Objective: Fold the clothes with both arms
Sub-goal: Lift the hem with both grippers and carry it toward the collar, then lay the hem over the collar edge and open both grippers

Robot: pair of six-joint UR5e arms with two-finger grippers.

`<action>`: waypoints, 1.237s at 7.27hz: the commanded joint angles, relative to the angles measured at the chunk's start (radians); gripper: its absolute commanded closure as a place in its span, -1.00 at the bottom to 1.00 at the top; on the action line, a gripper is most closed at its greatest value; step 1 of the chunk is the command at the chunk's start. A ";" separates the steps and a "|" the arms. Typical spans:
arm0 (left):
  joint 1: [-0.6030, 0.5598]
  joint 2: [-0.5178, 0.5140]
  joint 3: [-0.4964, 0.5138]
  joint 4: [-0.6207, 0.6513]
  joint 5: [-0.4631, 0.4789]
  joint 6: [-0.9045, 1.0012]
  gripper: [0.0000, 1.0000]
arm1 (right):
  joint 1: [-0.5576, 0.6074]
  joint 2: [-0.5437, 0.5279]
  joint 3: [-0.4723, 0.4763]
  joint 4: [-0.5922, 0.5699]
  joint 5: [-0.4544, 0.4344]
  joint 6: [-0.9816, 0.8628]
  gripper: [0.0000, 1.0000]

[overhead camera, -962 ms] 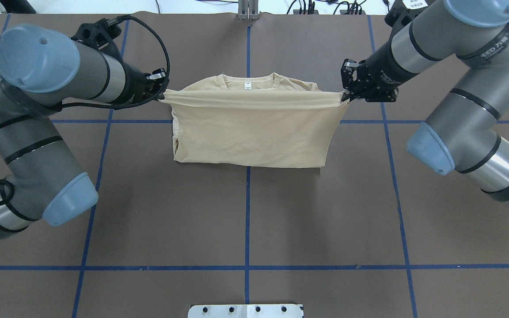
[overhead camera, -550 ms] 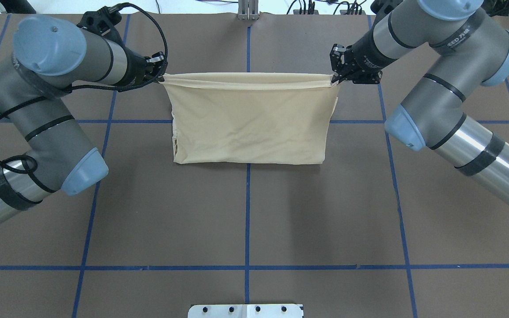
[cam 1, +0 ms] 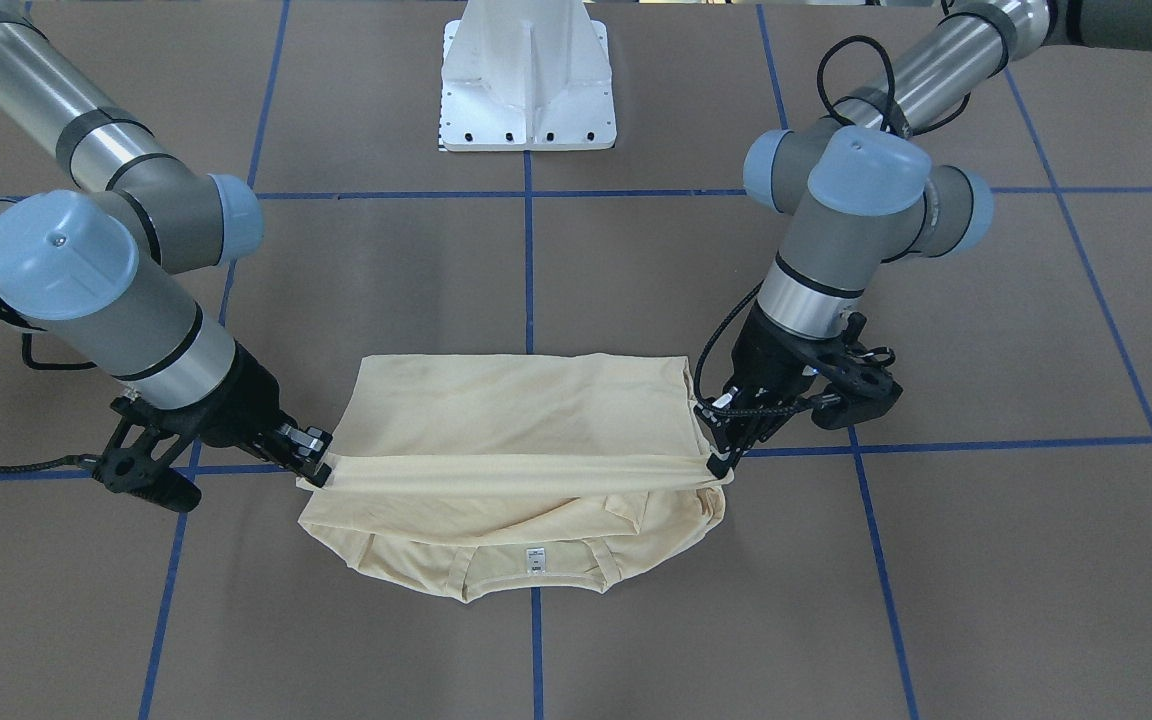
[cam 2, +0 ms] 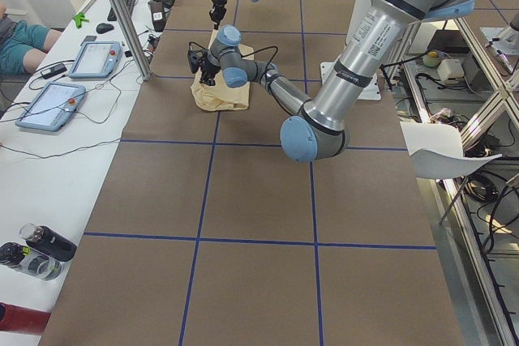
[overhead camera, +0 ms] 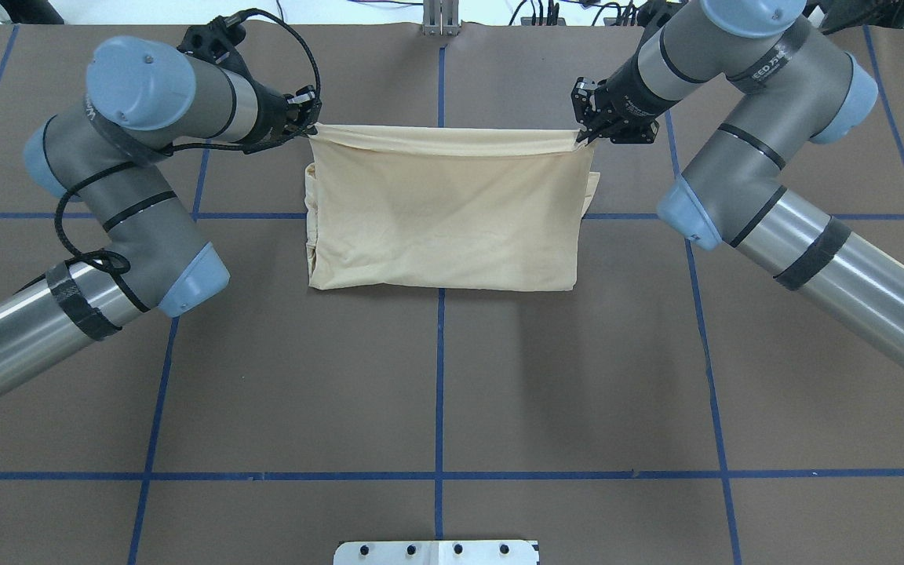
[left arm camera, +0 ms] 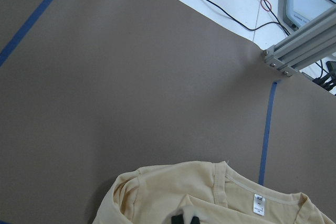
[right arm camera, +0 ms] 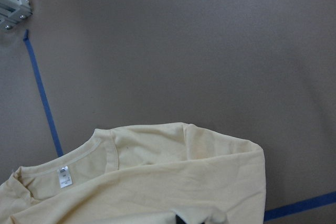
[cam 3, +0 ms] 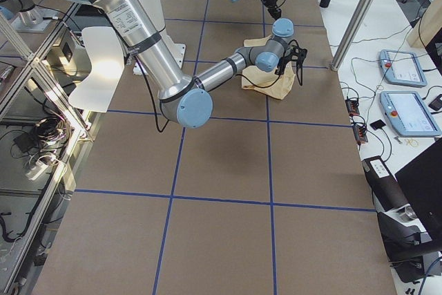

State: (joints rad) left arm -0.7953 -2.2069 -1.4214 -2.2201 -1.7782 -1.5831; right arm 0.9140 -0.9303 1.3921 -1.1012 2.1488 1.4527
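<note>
Fold-over step, probably: pale cream-yellow thin short-sleeved T-shirt sits on the brown tabletop toward 12 o'clock, top layer pulled taut. Left black two-finger end effector is clamped on its 10 o'clock corner, right end effector on the 2 o'clock one. Next, probably: lay that edge over the collar, release together.

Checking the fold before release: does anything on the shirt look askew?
Slightly: folded-in fabric pokes out past the T-shirt's top layer near the right gripper, less so by the left gripper. The held edge runs straight; no damage shows.
</note>
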 commanded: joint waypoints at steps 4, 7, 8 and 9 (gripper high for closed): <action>0.004 -0.037 0.159 -0.110 0.005 -0.029 1.00 | -0.003 0.115 -0.217 0.046 -0.020 -0.002 1.00; 0.014 -0.068 0.214 -0.115 0.006 -0.029 1.00 | -0.013 0.136 -0.251 0.047 -0.041 -0.002 1.00; 0.022 -0.070 0.214 -0.115 0.011 -0.029 1.00 | -0.029 0.136 -0.260 0.047 -0.075 -0.002 1.00; 0.025 -0.073 0.214 -0.115 0.014 -0.029 1.00 | -0.033 0.137 -0.260 0.047 -0.082 -0.002 1.00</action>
State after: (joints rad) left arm -0.7760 -2.2760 -1.2083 -2.3346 -1.7680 -1.6122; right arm 0.8899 -0.7950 1.1361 -1.0541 2.0837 1.4511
